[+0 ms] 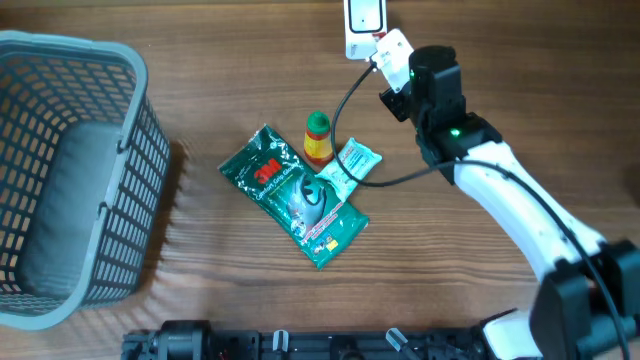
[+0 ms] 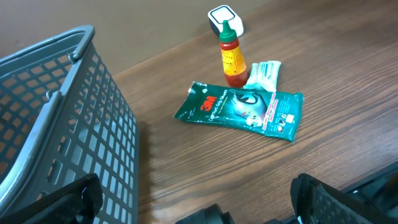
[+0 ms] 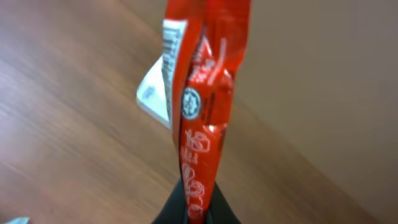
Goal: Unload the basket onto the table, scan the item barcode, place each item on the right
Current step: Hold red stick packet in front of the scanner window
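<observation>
My right gripper [image 3: 196,211] is shut on the lower edge of a red packet [image 3: 202,93], which stands upright between the jaws; white print and a barcode strip run along its left edge. From overhead, the packet [image 1: 393,50] is at the back of the table, just below a white scanner [image 1: 362,20], with the right gripper [image 1: 398,72] in front of it. The scanner [image 2: 225,17] also appears at the far end of the left wrist view. My left gripper [image 2: 199,208] is open and empty, well above the table beside the basket.
A grey mesh basket [image 1: 60,180] fills the left side. Mid-table lie a green 3M pouch [image 1: 295,195], a red sauce bottle with a green cap [image 1: 318,140] and a small teal and white sachet [image 1: 348,165]. A black cable [image 1: 345,120] runs past the bottle.
</observation>
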`<control>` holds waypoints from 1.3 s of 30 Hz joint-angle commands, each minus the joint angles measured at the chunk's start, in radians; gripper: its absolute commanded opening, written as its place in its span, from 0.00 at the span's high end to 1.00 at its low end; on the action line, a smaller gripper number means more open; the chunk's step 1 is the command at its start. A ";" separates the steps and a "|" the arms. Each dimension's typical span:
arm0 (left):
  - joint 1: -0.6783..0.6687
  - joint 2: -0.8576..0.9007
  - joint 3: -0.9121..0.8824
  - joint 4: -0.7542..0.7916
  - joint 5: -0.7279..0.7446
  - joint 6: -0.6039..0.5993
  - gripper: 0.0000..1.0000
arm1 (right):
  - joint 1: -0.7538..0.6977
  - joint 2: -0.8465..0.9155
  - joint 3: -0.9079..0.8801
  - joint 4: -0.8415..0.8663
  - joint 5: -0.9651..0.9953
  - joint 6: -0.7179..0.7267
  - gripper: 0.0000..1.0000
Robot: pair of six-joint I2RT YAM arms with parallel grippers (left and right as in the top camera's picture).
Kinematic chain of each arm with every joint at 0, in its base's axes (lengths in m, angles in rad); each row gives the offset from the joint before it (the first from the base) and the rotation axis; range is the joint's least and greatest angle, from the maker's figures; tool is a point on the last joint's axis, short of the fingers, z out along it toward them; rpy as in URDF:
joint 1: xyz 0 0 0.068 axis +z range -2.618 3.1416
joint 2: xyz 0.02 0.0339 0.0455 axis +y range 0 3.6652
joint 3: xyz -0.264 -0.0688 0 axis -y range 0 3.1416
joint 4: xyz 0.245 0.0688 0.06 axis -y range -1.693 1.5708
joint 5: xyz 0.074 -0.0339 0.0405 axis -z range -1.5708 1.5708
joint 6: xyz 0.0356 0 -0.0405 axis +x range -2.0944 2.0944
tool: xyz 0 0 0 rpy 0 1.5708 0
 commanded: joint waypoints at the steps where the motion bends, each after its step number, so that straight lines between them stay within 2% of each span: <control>1: -0.003 -0.003 0.001 0.003 -0.002 0.005 0.00 | -0.016 0.143 0.008 0.164 -0.099 -0.118 0.96; 5: -0.003 -0.003 0.001 0.003 -0.002 0.005 0.00 | -0.021 0.320 0.063 0.334 -0.015 -0.203 0.96; 11: -0.003 -0.003 0.001 0.003 -0.002 0.005 0.00 | -0.063 0.602 0.402 0.337 0.095 -0.239 0.96; 13: -0.003 -0.003 0.001 0.003 -0.002 0.005 0.00 | -0.079 0.706 0.545 0.337 0.177 -0.337 0.96; 15: -0.003 -0.003 0.001 0.003 -0.002 0.005 0.00 | -0.086 0.756 0.605 0.337 0.228 -0.416 0.95; 17: -0.003 -0.003 0.001 0.003 -0.002 0.005 0.00 | -0.091 0.774 0.618 0.335 0.242 -0.469 0.96; 29: -0.003 -0.003 0.001 0.003 -0.002 0.005 0.00 | -0.090 0.774 0.618 0.287 0.198 -0.512 0.96; 35: -0.003 -0.003 0.001 0.003 -0.002 0.005 0.00 | -0.074 0.774 0.618 0.278 0.140 -0.616 0.96; 39: -0.003 -0.003 0.001 0.003 -0.002 0.005 0.00 | -0.078 0.766 0.618 0.277 0.131 -0.629 0.96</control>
